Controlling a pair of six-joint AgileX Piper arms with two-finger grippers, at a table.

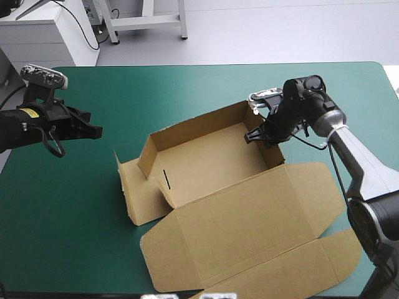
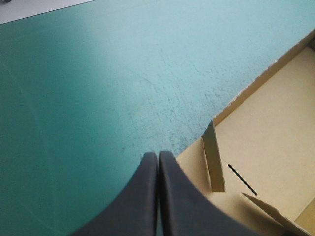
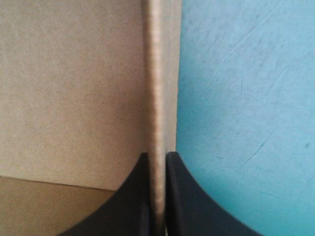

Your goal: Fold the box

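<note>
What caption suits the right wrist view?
Right claw pinching the upright wall of the brown box, teal-green cover beside it.

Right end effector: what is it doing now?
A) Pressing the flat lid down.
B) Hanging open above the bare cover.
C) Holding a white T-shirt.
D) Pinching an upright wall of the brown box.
D: in the right wrist view the right end effector has its black fingers all but shut on the edge of an upright wall of the box, with the teal-green cover beside it.
</note>
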